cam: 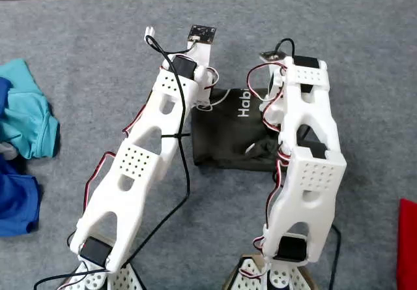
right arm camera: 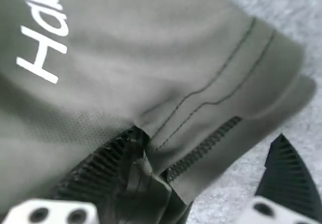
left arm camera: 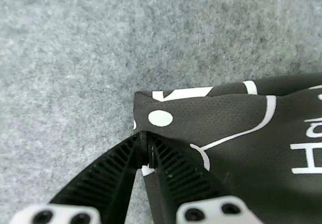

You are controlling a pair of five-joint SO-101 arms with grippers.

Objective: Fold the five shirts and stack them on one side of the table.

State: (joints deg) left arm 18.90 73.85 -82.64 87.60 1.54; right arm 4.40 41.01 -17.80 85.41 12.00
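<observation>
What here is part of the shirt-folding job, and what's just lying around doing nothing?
Part of the job: black shirt, pinched at a corner by the left gripper; right gripper, open at its hem; teal shirt, blue shirt and red cloth, lying at the table's sides.
Just there: grey table cover; black cable.

High view down over table (cam: 365,42), wrist views close; all share black shirt (cam: 228,140)

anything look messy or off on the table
The black shirt is bunched along its near edge, not flat. The teal shirt and blue shirt lie crumpled in a heap at the edge of the table, unfolded.
</observation>
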